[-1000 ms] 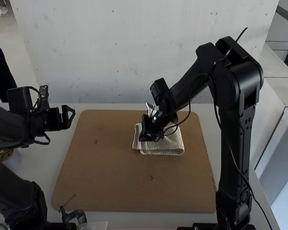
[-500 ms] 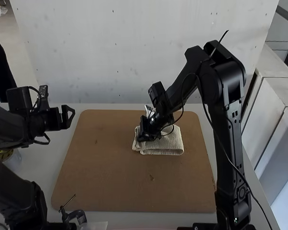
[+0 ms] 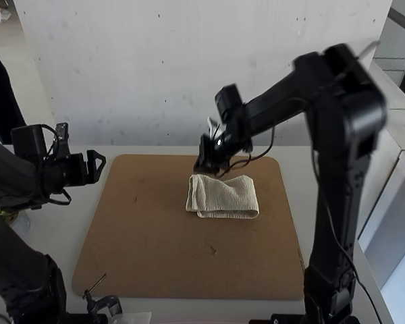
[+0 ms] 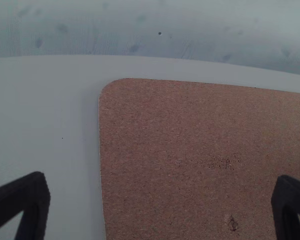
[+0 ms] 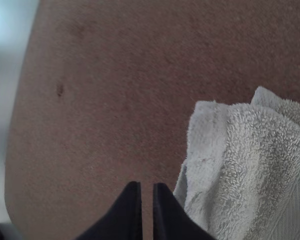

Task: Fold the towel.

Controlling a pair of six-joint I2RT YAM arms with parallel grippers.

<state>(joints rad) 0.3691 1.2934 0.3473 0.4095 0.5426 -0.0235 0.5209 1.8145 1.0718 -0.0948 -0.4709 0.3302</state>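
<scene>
The cream towel (image 3: 224,197) lies folded in a small layered bundle on the brown board, its left end doubled over and its back edge uneven. In the right wrist view, the towel (image 5: 250,165) shows its folded end and loose layers. My right gripper (image 3: 204,169) is above the board just behind the towel's left part, apart from it; in its wrist view the right gripper (image 5: 147,200) has its fingers close together, holding nothing. My left gripper (image 3: 96,166) is off the board's left side, and in its wrist view the left gripper (image 4: 160,205) stands wide open and holds nothing.
The brown board (image 3: 148,250) spreads over the middle of the white table (image 3: 61,246), with a pale wall behind it. Beside the left arm stands a round container (image 3: 15,226). A small black clamp-like piece (image 3: 104,304) sits by the board's front left corner.
My right gripper has lifted off the towel and moved back, uncovering the towel's left part, which it was over before. The left arm has hardly moved.
</scene>
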